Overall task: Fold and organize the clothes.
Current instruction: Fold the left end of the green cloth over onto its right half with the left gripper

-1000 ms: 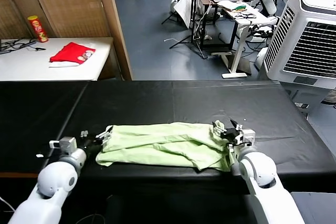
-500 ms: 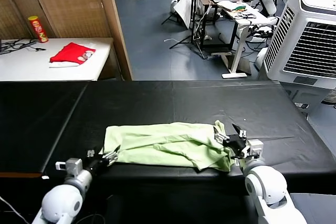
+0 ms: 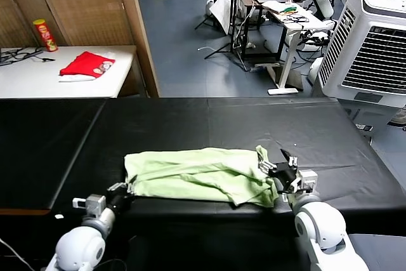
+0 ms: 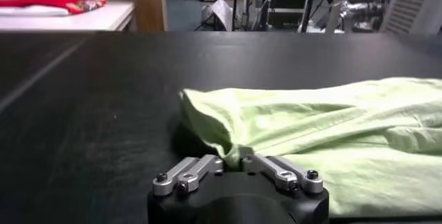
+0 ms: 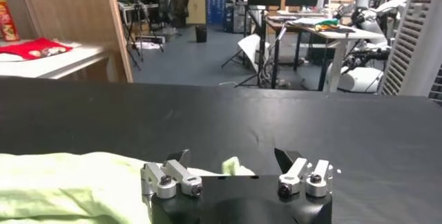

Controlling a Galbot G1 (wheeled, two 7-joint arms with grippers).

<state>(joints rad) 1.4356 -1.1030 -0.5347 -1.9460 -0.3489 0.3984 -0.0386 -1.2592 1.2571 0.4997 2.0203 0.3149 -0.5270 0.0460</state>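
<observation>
L gripper sits at the near-left corner of the shirt, jaws drawn in narrow on a pinch of the hem; the wrist view shows the links nearly meeting with a fold of green cloth between them, so it looks like a grip on fabric, tho how much is caught can't be told. Shirt lies bunched and wrinkled lengthwise on the black table, toward the 6 o'clock edge, running approx 9 to 3 o'clock between the two arms. R gripper is at the shirt's 3 o'clock end, jaws spread wide and holding nothing; in its own view the fingers stand apart w/ a green tip of cloth poking up between them, cloth not pinched yet. Risks, as a guess: L pinch may be only one layer or a thin edge, so a lift or pull could slip out or drag the shirt unevenly. If R closes too far off the corner it grabs a bunched lump, and the fold comes out skewed. Shirt is close to the near edge, so a pull toward 6 o'clock could slide it off. Moving L before R has hold would twist the cloth.
</observation>
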